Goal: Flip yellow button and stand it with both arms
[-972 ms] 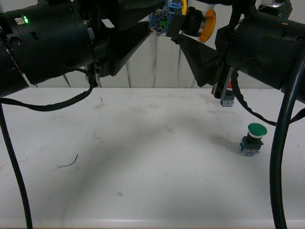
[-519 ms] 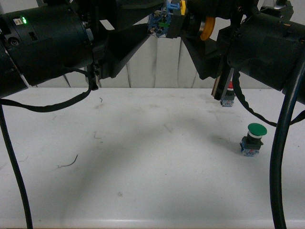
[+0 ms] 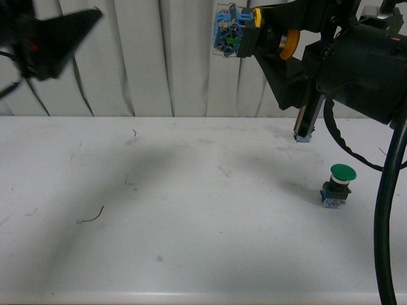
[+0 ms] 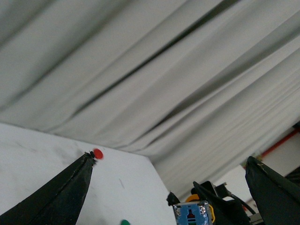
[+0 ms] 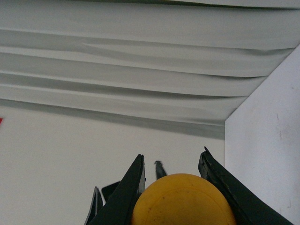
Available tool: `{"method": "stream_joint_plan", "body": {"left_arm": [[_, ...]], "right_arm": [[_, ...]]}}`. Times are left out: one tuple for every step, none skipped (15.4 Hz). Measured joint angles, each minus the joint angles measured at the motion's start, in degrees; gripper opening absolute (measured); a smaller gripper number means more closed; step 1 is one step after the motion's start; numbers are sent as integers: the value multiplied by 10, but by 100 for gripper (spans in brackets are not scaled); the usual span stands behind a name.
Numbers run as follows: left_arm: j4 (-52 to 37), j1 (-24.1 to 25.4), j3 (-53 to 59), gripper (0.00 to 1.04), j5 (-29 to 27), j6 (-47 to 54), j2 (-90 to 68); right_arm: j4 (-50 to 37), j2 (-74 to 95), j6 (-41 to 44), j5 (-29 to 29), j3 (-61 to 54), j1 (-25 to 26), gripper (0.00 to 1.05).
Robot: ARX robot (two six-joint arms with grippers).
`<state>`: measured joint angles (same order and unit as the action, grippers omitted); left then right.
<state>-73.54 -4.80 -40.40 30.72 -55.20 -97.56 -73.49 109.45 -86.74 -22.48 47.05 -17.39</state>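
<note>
The right pincer (image 3: pixel 259 39) is clamped on the yellow button (image 3: pixel 230 33) and holds it high in the air, well above the bench (image 3: pixel 191 222). The button lies sideways in the grip: its blue and clear block sticks out past the fingertips toward the robot's left, and the yellow cap sits back between the two black fingers. In the right wrist view the round cap fills the gap between the fingers, touching both.

The left pincer (image 4: pixel 169 157) is spread wide with nothing between its fingers. In the left wrist view the button's block shows beyond the open gap, well apart from both fingers. In the front view this pincer is a dark smear of blur, high up and far off to the left of the right pincer.

Below the right pincer, a green-capped button (image 3: pixel 337 186) stands upright on the bench, cap up. Farther back, under the right arm, the blue base of another button (image 3: pixel 304 135) shows, its top hidden by the arm; the left wrist view shows a red cap there.

The bench is white and scuffed, with faint marks and a short curl of thin wire (image 3: pixel 92 216) lying far from both pincers on the left. Behind the bench hangs a pale pleated curtain (image 3: pixel 165 63).
</note>
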Motion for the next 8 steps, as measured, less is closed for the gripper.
{"method": "stream_joint_plan", "body": {"left_arm": [[24, 42, 42, 98, 13, 67, 68], [58, 56, 79, 98, 18, 123, 127], [118, 56, 119, 98, 17, 193, 194], [185, 51, 151, 98, 4, 257, 256], [244, 43, 181, 98, -9, 320, 322], [284, 35, 195, 98, -24, 359, 367], [338, 20, 209, 98, -51, 407, 424], [379, 9, 217, 98, -75, 441, 469]], "right_arm": [[0, 0, 0, 0, 1, 7, 34], [0, 0, 0, 0, 5, 11, 34], [0, 0, 0, 0, 8, 13, 34], [0, 0, 1, 0, 9, 13, 34], [0, 0, 3, 0, 10, 13, 34], [0, 1, 5, 0, 10, 13, 34], [0, 1, 8, 0, 12, 13, 34], [0, 1, 9, 0, 12, 13, 34]]}}
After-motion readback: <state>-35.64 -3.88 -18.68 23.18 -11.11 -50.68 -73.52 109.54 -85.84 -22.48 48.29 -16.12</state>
